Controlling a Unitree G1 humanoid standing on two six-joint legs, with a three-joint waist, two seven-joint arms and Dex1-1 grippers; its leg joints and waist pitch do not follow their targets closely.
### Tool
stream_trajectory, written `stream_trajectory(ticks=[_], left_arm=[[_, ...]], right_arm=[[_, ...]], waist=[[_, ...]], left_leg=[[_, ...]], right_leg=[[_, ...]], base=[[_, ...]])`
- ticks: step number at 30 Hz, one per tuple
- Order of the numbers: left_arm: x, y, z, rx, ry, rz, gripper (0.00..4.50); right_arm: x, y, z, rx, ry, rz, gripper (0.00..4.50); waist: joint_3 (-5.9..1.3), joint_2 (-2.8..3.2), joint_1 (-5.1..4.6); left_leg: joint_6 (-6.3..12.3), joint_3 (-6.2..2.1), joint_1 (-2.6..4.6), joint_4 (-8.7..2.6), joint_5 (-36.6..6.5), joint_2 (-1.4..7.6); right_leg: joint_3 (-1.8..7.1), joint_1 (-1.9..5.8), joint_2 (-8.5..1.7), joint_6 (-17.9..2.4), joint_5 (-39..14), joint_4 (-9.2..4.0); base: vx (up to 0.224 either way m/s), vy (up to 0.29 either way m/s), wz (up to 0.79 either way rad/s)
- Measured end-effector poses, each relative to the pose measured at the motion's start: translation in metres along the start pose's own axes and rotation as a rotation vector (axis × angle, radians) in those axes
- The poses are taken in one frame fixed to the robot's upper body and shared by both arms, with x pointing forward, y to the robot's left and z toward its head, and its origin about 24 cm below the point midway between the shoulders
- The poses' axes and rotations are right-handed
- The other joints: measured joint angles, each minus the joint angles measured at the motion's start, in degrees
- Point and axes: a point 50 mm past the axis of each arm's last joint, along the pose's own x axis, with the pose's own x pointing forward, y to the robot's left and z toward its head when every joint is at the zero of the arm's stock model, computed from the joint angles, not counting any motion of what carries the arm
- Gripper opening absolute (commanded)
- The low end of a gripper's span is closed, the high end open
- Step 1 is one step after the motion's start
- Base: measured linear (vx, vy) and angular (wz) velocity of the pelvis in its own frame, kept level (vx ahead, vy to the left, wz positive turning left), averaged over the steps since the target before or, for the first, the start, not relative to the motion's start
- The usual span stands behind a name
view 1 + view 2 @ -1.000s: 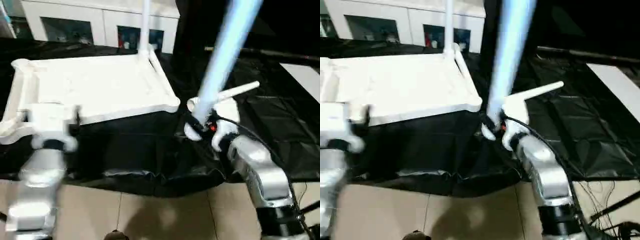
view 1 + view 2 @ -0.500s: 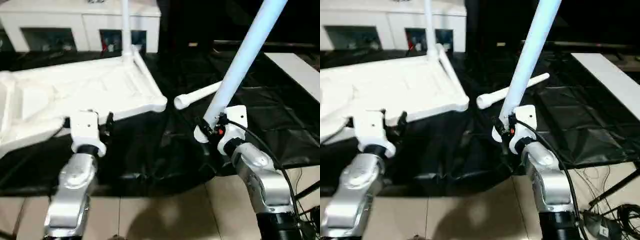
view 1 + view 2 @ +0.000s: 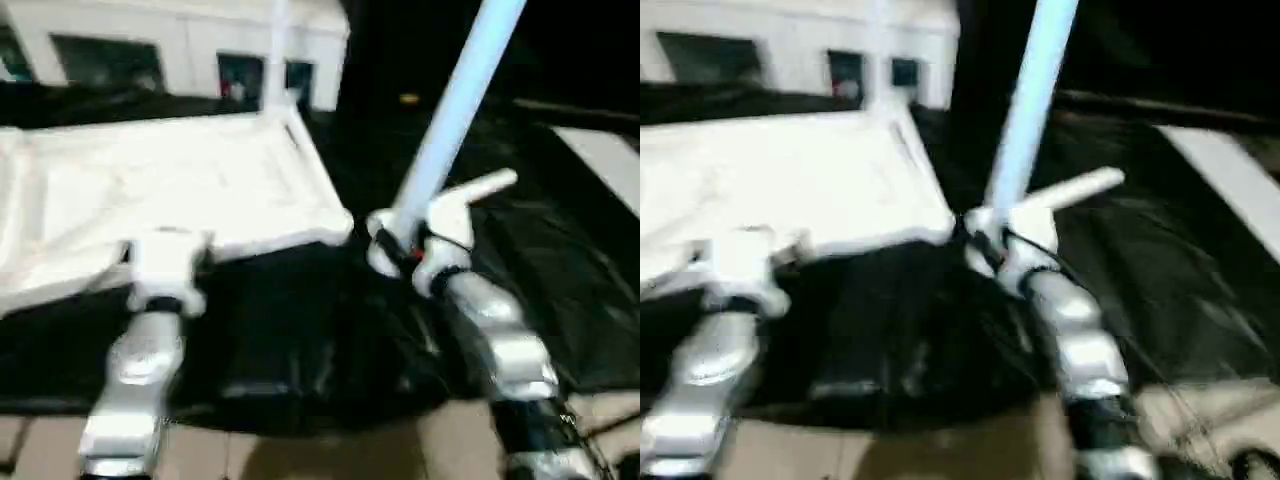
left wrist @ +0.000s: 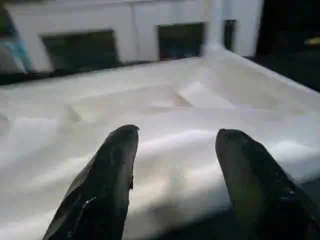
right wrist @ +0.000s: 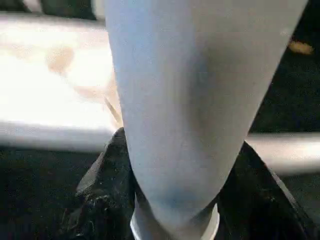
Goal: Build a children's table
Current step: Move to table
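Observation:
The white tabletop (image 3: 180,185) lies underside up on black cloth, with one white leg (image 3: 276,45) standing in its far right corner socket. My left gripper (image 4: 177,135) is open, its black fingers (image 4: 107,185) spread just in front of the tabletop's near rim (image 4: 180,165). My right gripper (image 3: 397,243) is shut on the thick end of a second leg (image 3: 455,105), which slants up and to the right. This gripper hangs beside the tabletop's near right corner (image 3: 338,225). A third leg (image 3: 485,185) lies on the cloth behind it.
A white cabinet (image 3: 150,45) with glass doors stands behind the tabletop. The black cloth (image 3: 300,340) covers the work area down to a tiled floor (image 3: 330,460). A flat white board (image 3: 605,160) lies at the far right.
The head views have shifted. Since half a second ago my right gripper and its leg stand nearer the tabletop's near right corner, and the leg is steeper. The left gripper stays at the near rim.

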Motion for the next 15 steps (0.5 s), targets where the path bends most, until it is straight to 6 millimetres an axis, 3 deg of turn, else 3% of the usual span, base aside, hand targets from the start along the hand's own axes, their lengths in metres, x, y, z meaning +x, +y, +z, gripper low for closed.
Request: stream_trajectory(ticks=[1, 2, 3, 4, 6, 7, 8, 9, 10, 11, 12, 13, 14, 15], left_arm=[[0.0, 0.0, 0.002, 0.001, -0.007, 0.001, 2.88], [0.001, -0.001, 0.003, 0.0, -0.011, -0.004, 2.88], [0.001, -0.005, 0.004, -0.011, -0.015, -0.016, 2.88], [0.001, -0.013, 0.004, -0.02, -0.016, -0.043, 2.88], [0.0, -0.022, 0.004, -0.019, -0.016, -0.089, 2.88], [0.001, -0.021, 0.005, -0.014, -0.019, -0.09, 2.88], [0.001, -0.019, 0.006, -0.007, -0.022, -0.088, 2.88], [0.002, -0.017, 0.006, -0.002, -0.023, -0.083, 2.88], [0.001, -0.013, 0.004, 0.006, -0.018, -0.071, 2.88], [0.002, -0.008, 0.003, 0.009, -0.013, -0.053, 2.88], [0.002, -0.003, 0.002, 0.022, -0.009, -0.038, 2.88], [0.002, -0.003, 0.002, 0.023, -0.008, -0.036, 2.88], [0.003, -0.004, 0.003, 0.02, -0.01, -0.038, 2.88], [0.004, -0.005, 0.004, 0.018, -0.016, -0.042, 2.88]], right_arm=[[0.0, -0.001, 0.001, -0.003, -0.007, 0.0, 1.86], [-0.001, -0.001, 0.001, -0.01, -0.014, 0.0, 1.86], [-0.005, -0.006, 0.0, -0.022, -0.013, -0.012, 1.86], [-0.009, -0.01, -0.005, -0.026, 0.0, -0.026, 1.86], [-0.013, -0.016, -0.01, -0.028, 0.021, -0.051, 1.86], [-0.013, -0.015, -0.01, -0.027, 0.018, -0.048, 1.86], [-0.012, -0.013, -0.009, -0.025, 0.009, -0.041, 1.86], [-0.011, -0.009, -0.008, -0.028, 0.001, -0.028, 1.86], [-0.009, -0.003, -0.009, -0.017, 0.003, -0.009, 1.86], [-0.006, 0.007, -0.009, -0.019, 0.001, 0.031, 1.86], [-0.003, 0.015, -0.007, -0.029, -0.004, 0.07, 1.86], [-0.003, 0.016, -0.007, -0.037, -0.006, 0.082, 1.86], [-0.004, 0.015, -0.006, -0.044, -0.009, 0.084, 1.86], [-0.004, 0.013, -0.005, -0.05, -0.013, 0.082, 1.86]], waist=[[-0.13, -0.5, 0.04], [-0.22, -1.13, -0.08], [-0.19, -1.6, 0.2], [-0.1, -1.44, 0.97], [-0.18, -0.38, 2.15], [-0.36, 0.32, 2.4], [-0.38, 1.38, 2.64], [-0.5, 3.2, 2.67], [-0.45, 3.21, 2.49], [-0.45, 2.97, 1.84], [-0.67, 2.47, 1.13], [-0.71, 2.4, 0.74], [-0.77, 2.23, 0.37], [-0.92, 1.63, -0.04]], left_leg=[[-0.02, 0.38, 0.76, 0.11, -0.5, -0.41], [-0.51, 0.88, 1.14, 0.28, -0.96, -1.13], [0.85, 1.42, 1.37, 1.3, -1.96, -1.35], [3.25, 1.4, 1.59, 2.57, -3.2, -1.22], [3.86, 0.32, -0.75, 6.97, -3.56, -1.75], [3.58, 0.04, -1.87, 6.78, -3.39, -1.72], [3.2, -0.05, -2.66, 4.92, -3.14, -1.34], [1.53, -0.16, -3.08, 2.33, 0.61, -0.12], [0.75, -0.45, -2.43, 2.59, 0.26, 0.02], [0.98, -0.76, -2.25, 2.4, -0.07, -0.49], [1.06, -0.84, -2.0, 2.48, -0.57, -0.71], [1.21, -0.84, -1.65, 2.45, -0.88, -0.87], [1.22, -0.79, -1.3, 2.44, -1.2, -1.1], [1.56, -1.33, -1.18, 2.38, -1.46, -1.97]], right_leg=[[1.24, -1.09, -0.13, 0.2, -0.06, 0.61], [2.14, -1.83, -0.75, 0.16, 0.0, -1.24], [3.45, -0.96, -0.53, 2.63, 0.02, -0.83], [3.87, -0.16, 0.03, 2.5, -0.34, -1.18], [4.38, 1.56, 0.95, 2.14, -0.29, -2.76], [3.99, 2.17, 1.37, 2.07, -0.36, -3.37], [3.34, 2.88, 2.06, 2.08, -0.61, -3.75], [2.19, 3.71, 3.26, 2.24, -1.08, -4.08], [1.84, 3.68, 3.05, 1.88, -1.71, -3.73], [1.62, 2.94, 2.85, 0.68, -2.43, -1.85], [1.5, 0.96, 2.39, 0.55, -2.85, 2.02], [1.54, -0.68, 2.11, 1.22, -2.74, 3.95], [1.72, -2.21, 1.72, 1.89, -2.38, 4.24], [2.07, -3.72, 1.05, 2.93, -1.77, 3.82]], base=[[0.141, -0.051, 0.1], [0.128, -0.083, 0.06], [0.066, -0.059, 0.04], [0.119, -0.088, 0.16], [0.156, -0.056, 0.12], [0.138, -0.029, 0.01], [0.132, 0.002, 0.07], [0.145, 0.052, -0.03], [0.145, 0.052, -0.03], [0.186, 0.05, -0.03], [0.168, 0.009, 0.07], [0.168, 0.009, 0.07], [0.116, -0.007, 0.01], [0.084, -0.064, 0.24]])
